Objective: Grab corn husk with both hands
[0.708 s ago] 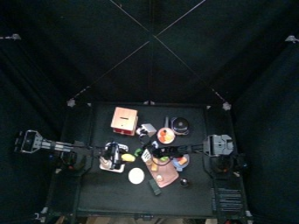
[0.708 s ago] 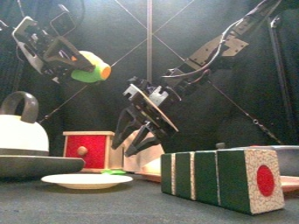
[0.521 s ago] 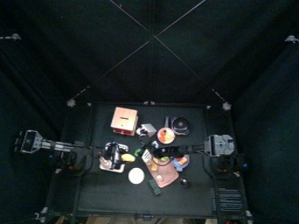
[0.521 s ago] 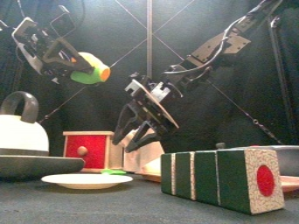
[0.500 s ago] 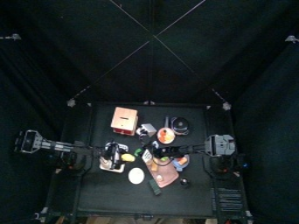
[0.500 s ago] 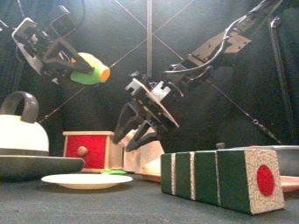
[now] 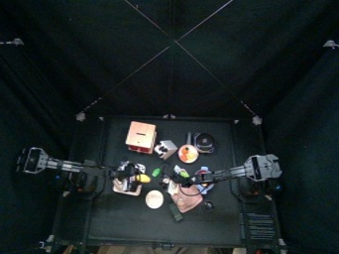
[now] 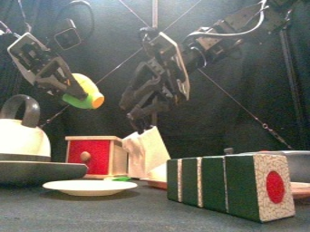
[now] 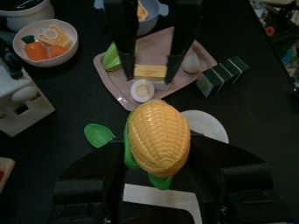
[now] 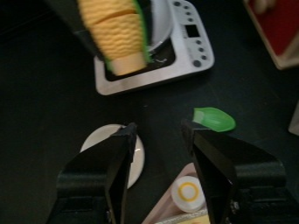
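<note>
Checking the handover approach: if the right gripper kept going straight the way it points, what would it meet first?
Probably the corn held by the left gripper; the right gripper is open, though depth is unclear.

Black surface (image 8: 72,210) crowded. Front edge: white plate (image 8: 89,188) left of middle, flat on surface; green-and-white striped block (image 8: 234,184) with red dot to its right, lying on its long side. Far left: white kettle (image 8: 21,130) on dark tray (image 8: 43,170). Behind plate: red wooden box (image 8: 92,155), red face, wooden knob. Pink tray (image 9: 176,63) near middle, holding food pieces. White bowl (image 9: 45,41) with orange and white slices nearby. White appliance (image 10: 158,63) flat on surface. Small green leaf piece (image 10: 212,117) lying loose beside plate.
</note>
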